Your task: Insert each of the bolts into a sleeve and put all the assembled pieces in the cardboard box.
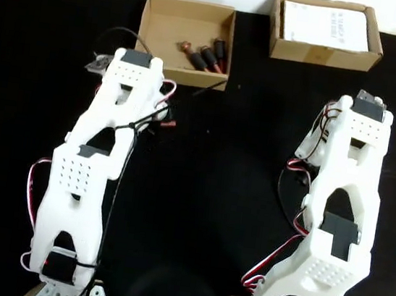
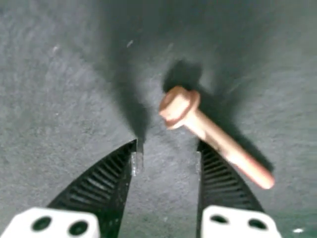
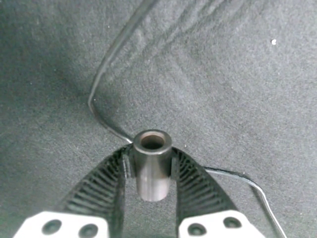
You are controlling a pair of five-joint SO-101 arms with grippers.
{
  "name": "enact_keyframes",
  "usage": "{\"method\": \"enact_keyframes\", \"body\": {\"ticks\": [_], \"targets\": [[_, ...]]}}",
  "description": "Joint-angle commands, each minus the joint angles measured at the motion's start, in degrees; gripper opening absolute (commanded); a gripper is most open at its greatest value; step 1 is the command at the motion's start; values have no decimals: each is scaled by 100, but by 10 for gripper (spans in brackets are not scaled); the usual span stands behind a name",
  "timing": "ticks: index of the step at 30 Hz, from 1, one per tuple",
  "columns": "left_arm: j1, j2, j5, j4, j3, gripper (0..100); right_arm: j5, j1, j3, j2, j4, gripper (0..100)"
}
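Grips a dark sleeve (image 3: 151,171) tight between the fingers of the right claw (image 3: 151,163), open end up toward the wrist, close over the black desk (image 1: 214,194). Spreads the left claw (image 2: 166,158) wide on nothing, with a copper bolt (image 2: 213,136) flat on the desk just past one fingertip. Farther back, a few assembled pieces (image 1: 206,56) sit in the open cardboard box (image 1: 154,40) at the far edge, near a second box (image 1: 323,53) with a printed sheet (image 1: 323,26).

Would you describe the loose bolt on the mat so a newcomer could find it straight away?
Find the cardboard box holding dark assembled pieces at the black mat's far edge. Nearer the arms' bases from it, beside the left arm, lies the bolt. Unlike the boxed pieces, it is bare copper-coloured metal with no sleeve.
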Motion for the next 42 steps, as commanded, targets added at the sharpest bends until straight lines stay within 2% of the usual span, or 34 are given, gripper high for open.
{"method": "enact_keyframes", "body": {"ticks": [1,4,14,21,27,29,33,37,42], "targets": [[-101,-48,-255,308,-778,200,18,-31,-22,-31,4,6],[4,-48,-299,677,-1262,200,18,-31,-13,-31,4,6],[-4,-180,-97,668,-1420,202,18,-31,-13,-31,4,6],[-75,444,448,123,-1437,202,44,-22,-13,-31,4,6],[-66,655,615,-264,-1499,200,35,-31,-13,-31,4,6],[-48,655,598,-114,-1833,200,35,-31,-4,-22,4,6],[-31,655,343,712,-3002,200,44,-40,189,-31,-4,6],[-75,708,343,703,-3459,200,53,-92,418,-31,-66,6],[-4,1191,343,677,-3407,200,26,-84,541,-31,-321,6]]}}
